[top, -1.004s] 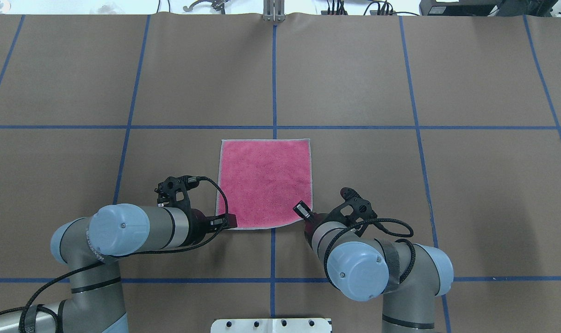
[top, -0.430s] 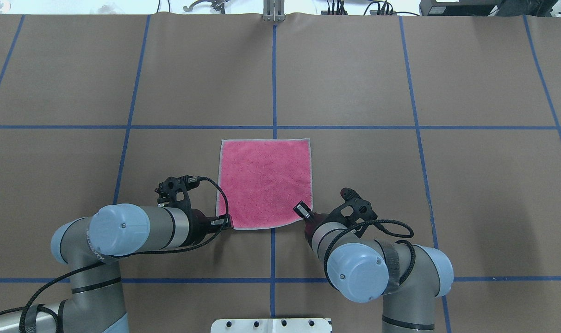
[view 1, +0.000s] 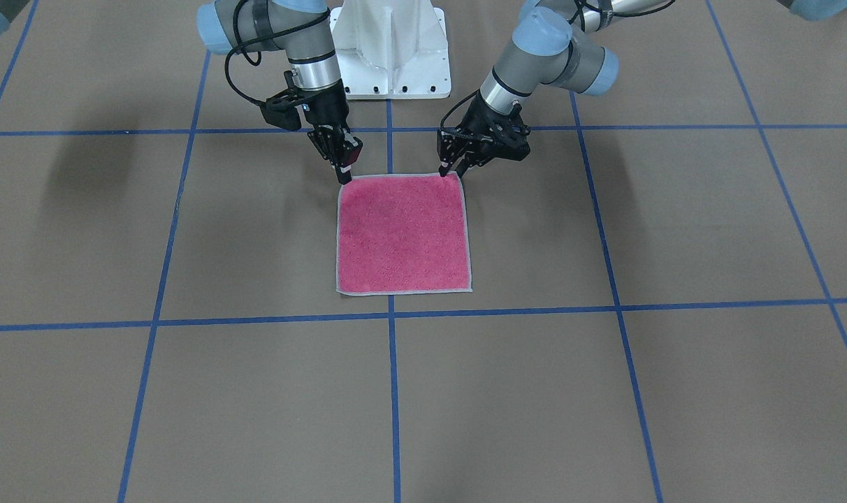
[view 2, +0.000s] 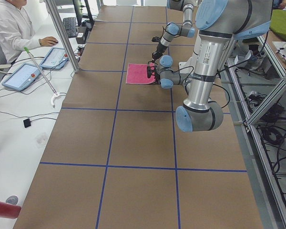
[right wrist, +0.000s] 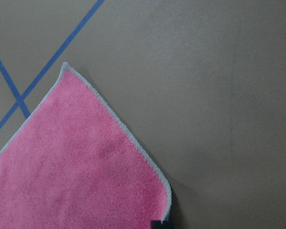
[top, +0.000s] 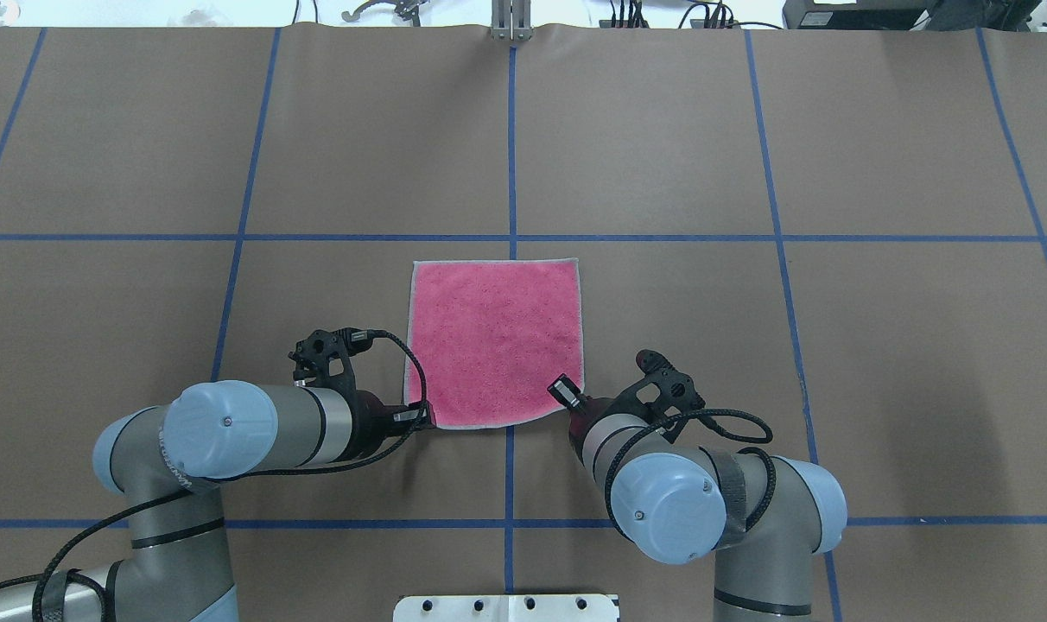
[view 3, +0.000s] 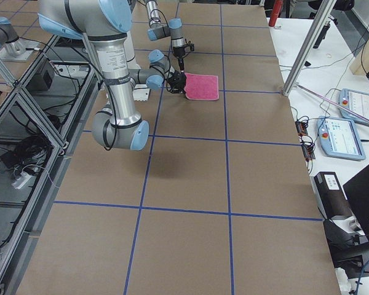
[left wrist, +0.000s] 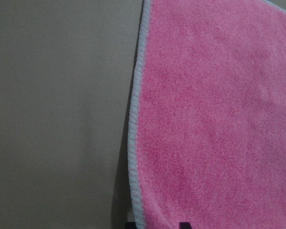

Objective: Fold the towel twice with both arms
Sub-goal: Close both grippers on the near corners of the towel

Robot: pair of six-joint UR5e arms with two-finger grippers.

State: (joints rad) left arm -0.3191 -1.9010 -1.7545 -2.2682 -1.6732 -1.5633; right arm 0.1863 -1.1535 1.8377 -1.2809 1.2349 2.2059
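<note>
The towel [top: 494, 341] lies flat, pink face up, in the middle of the table, edged in light grey. My left gripper [top: 427, 418] is at its near left corner and my right gripper [top: 563, 390] at its near right corner. In the front-facing view the left gripper [view 1: 449, 170] and right gripper [view 1: 344, 176] are both at the corners of the towel [view 1: 401, 234] nearest the base. The right one is shut on its corner, the left one still part open. The left wrist view shows the towel [left wrist: 214, 114] edge slightly raised over a shadow. The right wrist view shows the towel [right wrist: 76, 167] corner just above a fingertip.
Blue tape lines [top: 512, 147] divide the brown table cover into squares. The white pedestal [top: 506, 607] stands at the near edge between the arms. In the left view a person [view 2: 9, 28] sits at a side desk with tablets [view 2: 24, 75].
The left gripper has closed further at the towel corner. The towel's near edge has barely shifted. The right arm looks unmoved.
</note>
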